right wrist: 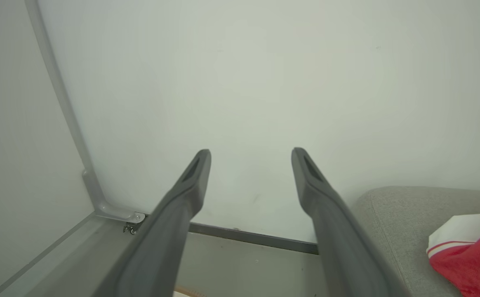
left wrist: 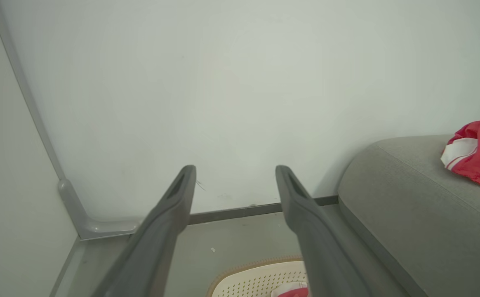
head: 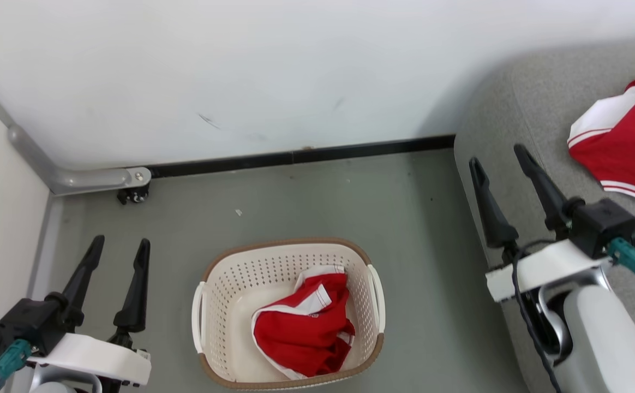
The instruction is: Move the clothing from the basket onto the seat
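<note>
A grey floor (head: 317,196) met a white wall (head: 241,65). In the head view the basket (head: 225,284) sat near, one red garment (head: 301,333) crumpled inside; the other garment (head: 628,142) lay on the seat (head: 514,109), far right. The left gripper (head: 121,240) and right gripper (head: 497,154) both gaped wide, holding nothing. The left wrist view caught the basket's rim; the right wrist view, the seat with its garment.

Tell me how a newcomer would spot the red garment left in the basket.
Below the white wall, a cream oval basket with a brown rim stands on the grey floor. The red garment lies crumpled inside it. Its lookalike lies on the grey seat to the right; this one is in the basket.
</note>
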`<state>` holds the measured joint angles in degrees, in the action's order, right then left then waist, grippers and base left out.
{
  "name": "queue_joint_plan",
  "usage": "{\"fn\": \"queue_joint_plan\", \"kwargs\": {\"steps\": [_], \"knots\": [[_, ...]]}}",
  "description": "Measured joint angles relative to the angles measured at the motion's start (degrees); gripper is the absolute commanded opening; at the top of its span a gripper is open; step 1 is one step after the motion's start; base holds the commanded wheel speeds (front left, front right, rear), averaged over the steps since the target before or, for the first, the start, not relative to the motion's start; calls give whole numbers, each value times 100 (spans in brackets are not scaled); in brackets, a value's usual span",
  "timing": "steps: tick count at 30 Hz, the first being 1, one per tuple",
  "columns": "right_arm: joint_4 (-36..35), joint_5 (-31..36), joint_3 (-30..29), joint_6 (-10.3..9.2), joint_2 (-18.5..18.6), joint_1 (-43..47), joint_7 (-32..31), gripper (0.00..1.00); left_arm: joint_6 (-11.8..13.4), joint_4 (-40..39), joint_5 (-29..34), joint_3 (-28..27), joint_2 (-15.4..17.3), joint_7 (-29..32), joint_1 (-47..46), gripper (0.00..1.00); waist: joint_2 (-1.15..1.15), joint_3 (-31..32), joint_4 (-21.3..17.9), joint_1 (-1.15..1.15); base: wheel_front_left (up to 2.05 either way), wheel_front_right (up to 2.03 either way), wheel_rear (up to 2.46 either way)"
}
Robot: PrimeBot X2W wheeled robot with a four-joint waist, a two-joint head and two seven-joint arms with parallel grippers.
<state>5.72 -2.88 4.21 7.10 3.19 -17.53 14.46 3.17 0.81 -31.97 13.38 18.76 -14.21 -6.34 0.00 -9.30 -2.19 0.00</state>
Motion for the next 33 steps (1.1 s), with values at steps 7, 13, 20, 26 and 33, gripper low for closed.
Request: {"fn": "queue_joint_plan", "kwargs": {"steps": [7, 13, 20, 26, 33], "knots": [[-153, -14, -104, 0, -19, 469, 0, 100, -65, 147, 33, 2, -53, -1, 166, 100, 0, 290, 88, 0, 0, 0, 0], [-272, -14, -164, 0, -31, 764, 0, 100, -88, 243, 76, 3, -85, -1, 328, 100, 0, 506, 145, 0, 0, 0, 0], [-369, -15, -177, 0, -49, 1060, 0, 100, -138, 276, 136, -3, -171, -1, 456, 100, 0, 723, 192, 0, 0, 0, 0], [-398, -15, -180, 0, -64, 1211, 0, 100, -140, 299, 198, -36, -225, -1, 480, 100, 0, 880, 217, 0, 0, 0, 0], [-452, -15, -200, 0, -69, 1383, 0, 100, -189, 341, 235, -54, -268, -1, 608, 100, 0, 1014, 233, 0, 0, 0, 0]]}}
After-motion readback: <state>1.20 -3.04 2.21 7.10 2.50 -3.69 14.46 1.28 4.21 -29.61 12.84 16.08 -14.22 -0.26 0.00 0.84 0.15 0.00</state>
